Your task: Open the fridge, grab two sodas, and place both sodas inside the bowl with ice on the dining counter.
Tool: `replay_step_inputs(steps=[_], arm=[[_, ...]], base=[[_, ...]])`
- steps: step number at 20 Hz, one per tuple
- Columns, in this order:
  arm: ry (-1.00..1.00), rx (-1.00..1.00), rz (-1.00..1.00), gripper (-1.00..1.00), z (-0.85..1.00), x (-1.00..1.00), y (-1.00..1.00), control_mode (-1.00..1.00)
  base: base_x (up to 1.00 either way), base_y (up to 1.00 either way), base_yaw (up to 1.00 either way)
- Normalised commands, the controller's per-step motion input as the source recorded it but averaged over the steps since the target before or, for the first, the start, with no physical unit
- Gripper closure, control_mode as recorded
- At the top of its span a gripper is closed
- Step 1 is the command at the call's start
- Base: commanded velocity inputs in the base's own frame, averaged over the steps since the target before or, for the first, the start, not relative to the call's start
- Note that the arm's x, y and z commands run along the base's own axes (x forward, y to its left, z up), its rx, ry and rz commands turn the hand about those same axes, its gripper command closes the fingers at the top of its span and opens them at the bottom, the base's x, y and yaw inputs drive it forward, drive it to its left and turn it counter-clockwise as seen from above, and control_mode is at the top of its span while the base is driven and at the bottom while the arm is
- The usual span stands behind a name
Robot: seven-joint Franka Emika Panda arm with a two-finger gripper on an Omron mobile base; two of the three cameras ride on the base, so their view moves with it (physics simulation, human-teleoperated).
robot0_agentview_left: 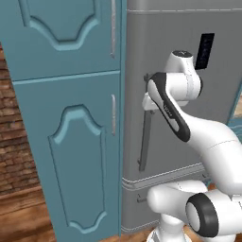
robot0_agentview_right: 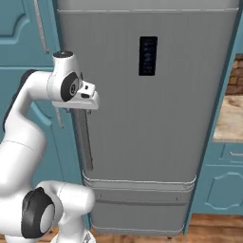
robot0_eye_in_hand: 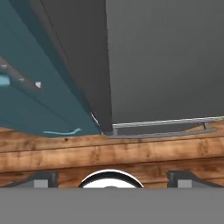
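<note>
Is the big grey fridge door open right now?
No, the fridge door is shut flat in the right base view, with no shelves or inside showing, and its long handle sits against the closed front.

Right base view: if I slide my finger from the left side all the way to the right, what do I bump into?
Teal cabinet door → white robot arm → long fridge handle → black display panel → beige countertop over teal cabinets.
</note>
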Motion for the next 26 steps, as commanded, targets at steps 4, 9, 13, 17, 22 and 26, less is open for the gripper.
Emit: replay_step_inputs(steps=[4, 9, 13, 17, 22, 26], arm=[[0.0, 0.0, 0.0, -1.0, 0.0, 0.0, 0.0, 1.0], [0.0, 0.0, 0.0, -1.0, 0.0, 0.0, 0.0, 1.0], [0.0, 0.0, 0.0, -1.0, 0.0, 0.0, 0.0, 1.0], [0.0, 0.0, 0.0, -1.0, 0.0, 0.0, 0.0, 1.0], [0.0, 0.0, 0.0, -1.0, 0.0, 0.0, 0.0, 1.0], [0.0, 0.0, 0.0, -1.0, 0.0, 0.0, 0.0, 1.0]], base=[[-0.01, 0.53, -0.29], [0.0, 0.56, -0.36], [0.07, 0.49, -0.39], [0.14, 0.41, -0.41], [0.23, 0.46, -0.35], [0.06, 0.47, -0.19]])
